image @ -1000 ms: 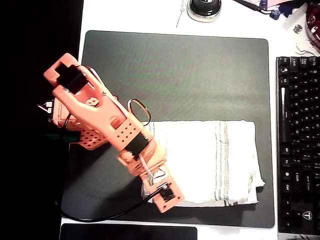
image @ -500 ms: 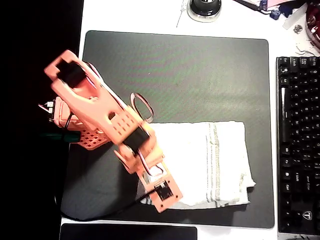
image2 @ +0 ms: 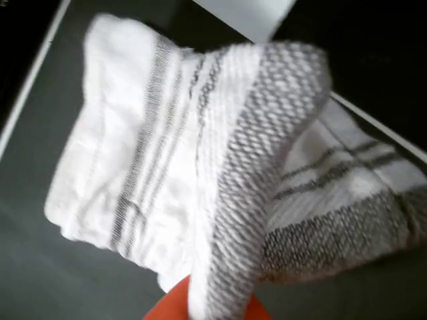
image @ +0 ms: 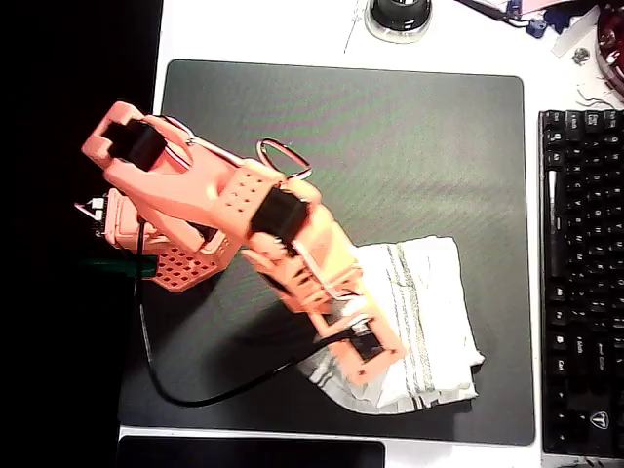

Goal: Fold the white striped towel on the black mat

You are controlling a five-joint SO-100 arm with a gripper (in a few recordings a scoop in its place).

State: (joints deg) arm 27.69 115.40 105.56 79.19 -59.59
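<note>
On the bench: the black mat (image: 390,127) is laid flat on the white bench (image: 253,29); its upper part is bare in the overhead view.
Towel position: the white striped towel (image: 429,312) is found on the lower right part of the mat, bunched into a narrow, tilted heap; its lower edge is kept inside the mat's lower border.
Towel markings: bands of thin grey stripes are seen running along the heap in the overhead view and across the cloth in the wrist view (image2: 153,153).
Arm: the orange arm (image: 214,210) is stretched from the mat's left side down to the right, over the towel's left end.
Pincer: the pincer (image: 366,356) is placed on the towel's lower left end; in the wrist view a fold of cloth is drawn up taut from an orange finger (image2: 163,310) at the bottom edge, so the pincer is judged clenched on the towel.
Lifted part: the raised fold is blurred and close to the lens in the wrist view; the rest of the towel is left lying on the mat behind it.
Cable: a black cable (image: 195,395) is looped over the mat's lower left corner.
Surroundings: a black keyboard (image: 585,283) is set just right of the mat, apart from the towel.
</note>
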